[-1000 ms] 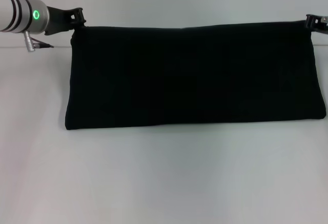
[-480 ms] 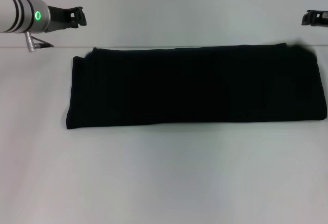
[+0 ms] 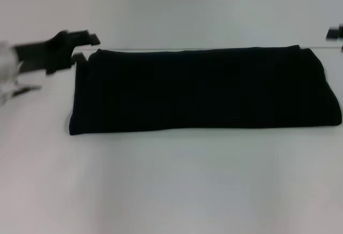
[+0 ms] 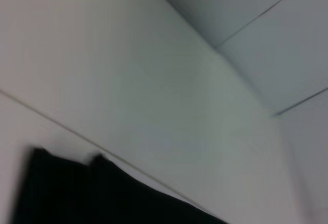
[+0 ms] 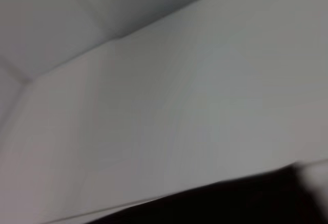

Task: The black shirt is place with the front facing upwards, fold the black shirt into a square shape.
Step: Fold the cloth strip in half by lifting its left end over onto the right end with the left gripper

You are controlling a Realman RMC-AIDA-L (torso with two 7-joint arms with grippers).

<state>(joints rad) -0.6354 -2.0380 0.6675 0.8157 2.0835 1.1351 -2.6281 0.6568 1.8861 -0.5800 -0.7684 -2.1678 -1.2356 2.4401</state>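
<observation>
Black cloth, the large plain black shirt [image 3: 203, 90], lies folded into a long flat band across the upper middle of the head view on the smooth white table [image 3: 171, 180]; its print and label do not show; a second ago its far edge was held up taut between the two claws, half a second ago it had dropped flat, and now it lies much as then, its upper left corner still uneven. The left claw [image 3: 86, 47] has moved since then: it sits at the upper left of the frame, smeared by motion, lower and closer to the shirt than before, just beside the band's upper left corner; its two dark fingers stand apart with nothing between them. The right claw [image 3: 336, 32] shows only as a dark sliver at the upper right edge, farther out of frame than earlier, apart from the shirt's upper right corner; whether it is apart or together I cannot tell. The band's edges run nearly straight, its right end slightly rounded. Both wrist views show a strip of the same matte black cloth [image 4: 102, 193] [image 5: 230, 203] against white table.
</observation>
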